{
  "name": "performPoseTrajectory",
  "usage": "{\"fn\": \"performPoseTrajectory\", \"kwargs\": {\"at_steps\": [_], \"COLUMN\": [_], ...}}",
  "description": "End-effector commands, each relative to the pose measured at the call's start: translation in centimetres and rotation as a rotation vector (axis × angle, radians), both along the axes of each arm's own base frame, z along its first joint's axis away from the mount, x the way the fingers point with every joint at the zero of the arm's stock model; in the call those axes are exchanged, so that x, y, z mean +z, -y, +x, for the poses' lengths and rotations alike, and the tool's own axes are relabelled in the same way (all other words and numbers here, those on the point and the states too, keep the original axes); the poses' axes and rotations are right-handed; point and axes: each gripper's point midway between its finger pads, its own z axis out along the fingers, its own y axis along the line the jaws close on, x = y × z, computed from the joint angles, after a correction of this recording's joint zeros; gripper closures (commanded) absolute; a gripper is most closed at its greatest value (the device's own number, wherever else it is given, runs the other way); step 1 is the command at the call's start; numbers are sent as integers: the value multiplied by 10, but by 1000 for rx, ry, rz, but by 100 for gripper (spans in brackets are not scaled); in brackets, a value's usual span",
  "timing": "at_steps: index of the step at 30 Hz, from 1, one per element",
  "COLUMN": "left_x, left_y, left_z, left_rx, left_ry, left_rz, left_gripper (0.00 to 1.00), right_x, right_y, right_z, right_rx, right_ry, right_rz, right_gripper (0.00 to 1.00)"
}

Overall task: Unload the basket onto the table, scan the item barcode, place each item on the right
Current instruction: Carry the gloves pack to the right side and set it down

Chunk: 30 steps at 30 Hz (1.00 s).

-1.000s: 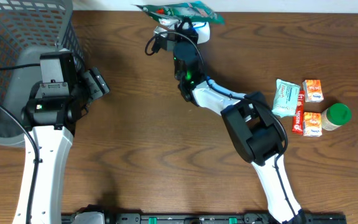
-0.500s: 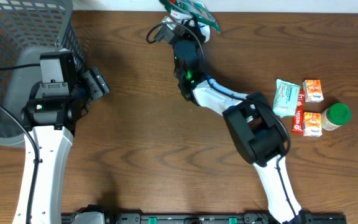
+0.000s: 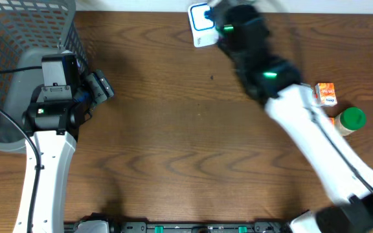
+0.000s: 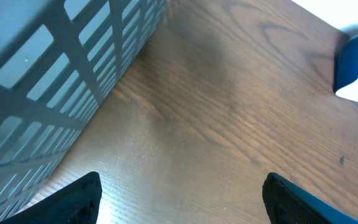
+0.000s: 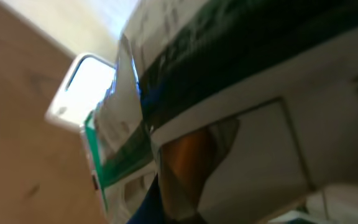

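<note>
Apart from the packet held up in the right gripper, the brown wooden table [image 3: 173, 142] is carrying everything; a grey mesh basket [image 3: 11, 39] is standing on it, close on the left of the left gripper [image 3: 104, 88]; a white and blue scanner [image 3: 201, 26] is sitting well below the blurred right gripper [image 3: 226, 19], not touching it; an orange carton [image 3: 326, 94] and a green-lidded jar [image 3: 353, 120] are resting well apart from that gripper, back along its arm.

the table [image 3: 173, 142] is matt dark wood grain, the basket [image 3: 11, 29] grey plastic lattice, the packet [image 5: 241, 74] glossy film
</note>
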Motion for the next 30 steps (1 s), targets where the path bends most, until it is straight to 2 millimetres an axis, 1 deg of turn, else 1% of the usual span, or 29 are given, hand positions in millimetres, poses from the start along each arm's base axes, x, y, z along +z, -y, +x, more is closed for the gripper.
{"fn": "performPoseTrajectory", "kwargs": {"at_steps": [1, 3, 6, 8, 10, 12, 16, 21, 24, 26, 28, 29, 30], "left_x": [3, 3, 3, 3, 3, 3, 3, 3, 3, 3, 3, 3, 3], "left_y": [-5, -5, -5, -5, -5, -5, -5, -5, -5, -5, -5, -5, -5], "left_z": [1, 1, 1, 1, 1, 1, 1, 1, 1, 1, 1, 1, 1], "left_rx": [16, 17, 17, 16, 16, 16, 16, 17, 16, 16, 16, 16, 16], "left_ry": [8, 8, 8, 8, 8, 8, 8, 8, 8, 8, 8, 8, 8], "left_rz": [12, 12, 12, 12, 12, 12, 12, 12, 12, 12, 12, 12, 12], "left_gripper": [16, 16, 16, 16, 16, 16, 16, 16, 16, 16, 16, 16, 16], "right_x": [-8, -21, -52, -74, -92, -114, -153, -200, -222, -235, -246, -247, -249], "right_y": [4, 21, 48, 65, 79, 93, 114, 137, 146, 151, 155, 156, 159], "right_z": [-24, -41, -68, -82, -90, -94, -98, -95, -94, -94, -94, -94, -94], "right_rx": [33, 16, -40, -98, -146, -198, -271, -348, -385, -403, -416, -418, -426], "right_ry": [-161, -273, -464, -577, -652, -707, -777, -797, -799, -800, -798, -796, -791], "right_rz": [329, 379, 415, 429, 435, 436, 443, 469, 490, 499, 503, 503, 497], "right_gripper": [99, 99, 99, 99, 99, 99, 99, 99, 99, 97, 81, 69, 44]}}
